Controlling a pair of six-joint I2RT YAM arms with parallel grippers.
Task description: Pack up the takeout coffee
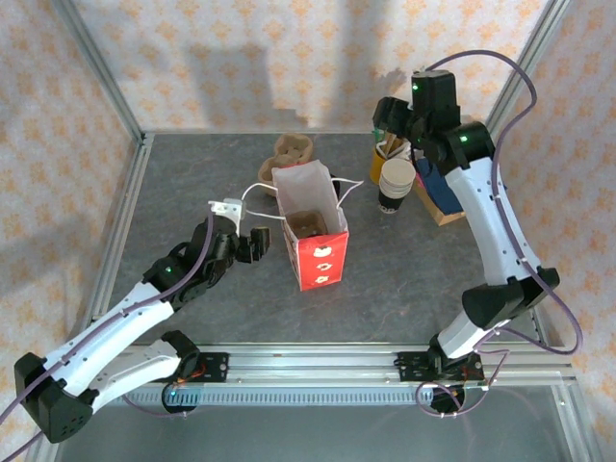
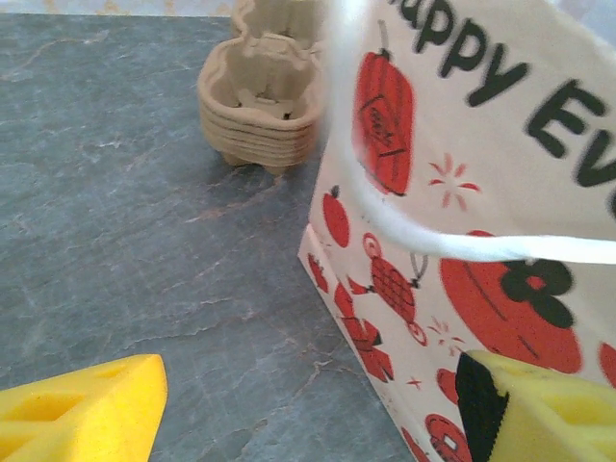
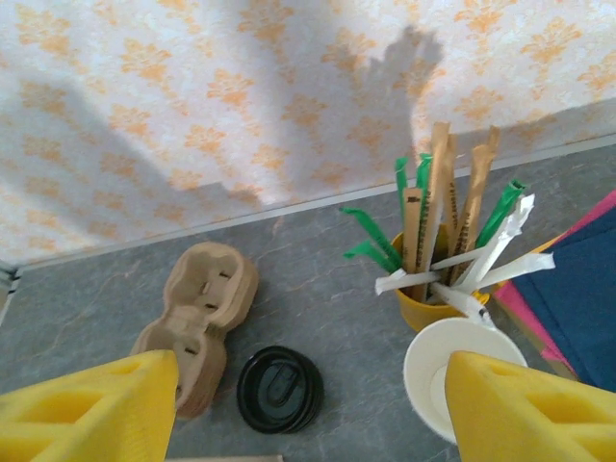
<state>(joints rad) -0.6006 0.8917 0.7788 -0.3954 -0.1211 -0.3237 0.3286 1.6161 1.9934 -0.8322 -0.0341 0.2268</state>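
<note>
A red-and-white paper bag stands open mid-table, with a brown cardboard carrier inside it. Its printed side and white handle are close in the left wrist view. My left gripper is open just left of the bag, its right finger in front of the bag's side and nothing held. At the back right my right gripper hangs open above black lids and an open white cup. The takeout coffee is hidden or out of view.
A stack of brown pulp cup carriers lies behind the bag. Right of it stand a yellow cup of stirrers and straws, the stack of lidless white cups and a blue-and-pink box. Metal rails frame the table.
</note>
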